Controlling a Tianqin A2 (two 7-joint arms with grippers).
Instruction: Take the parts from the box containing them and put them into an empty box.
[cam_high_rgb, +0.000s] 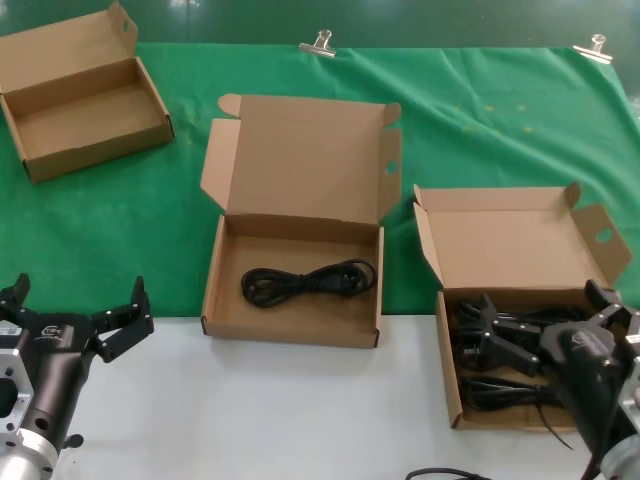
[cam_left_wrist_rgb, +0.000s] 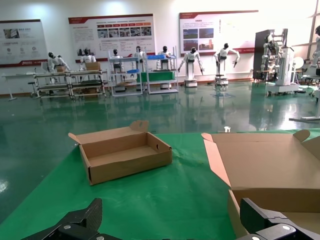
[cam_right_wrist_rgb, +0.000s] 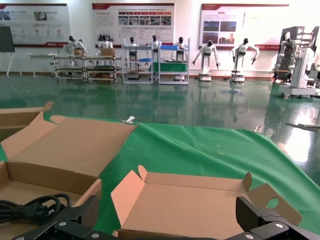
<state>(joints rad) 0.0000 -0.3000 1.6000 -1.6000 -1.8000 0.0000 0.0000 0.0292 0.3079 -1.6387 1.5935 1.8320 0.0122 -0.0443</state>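
The box containing the parts (cam_high_rgb: 510, 245), a light tan mailer with a short pointed-ear lid, stands at the right. Black coiled cords (cam_high_rgb: 500, 392) lie in its tray. My right gripper (cam_high_rgb: 545, 315) hangs open just above those cords with nothing between its fingers; the right wrist view looks past that gripper (cam_right_wrist_rgb: 167, 210) onto the box's lid (cam_right_wrist_rgb: 200, 202). The wide shallow box (cam_high_rgb: 300, 150) in the middle holds one coiled cord (cam_high_rgb: 305, 282), which also shows as a cord (cam_right_wrist_rgb: 30, 209) in the right wrist view. My left gripper (cam_high_rgb: 80, 300) waits open at the front left.
A third, smaller open box (cam_high_rgb: 80, 105) sits at the far left on the green cloth (cam_high_rgb: 480, 120); it shows as a box (cam_left_wrist_rgb: 125, 152) in the left wrist view. Two metal clips (cam_high_rgb: 320, 42) hold the cloth's far edge. White tabletop (cam_high_rgb: 300, 410) runs along the front.
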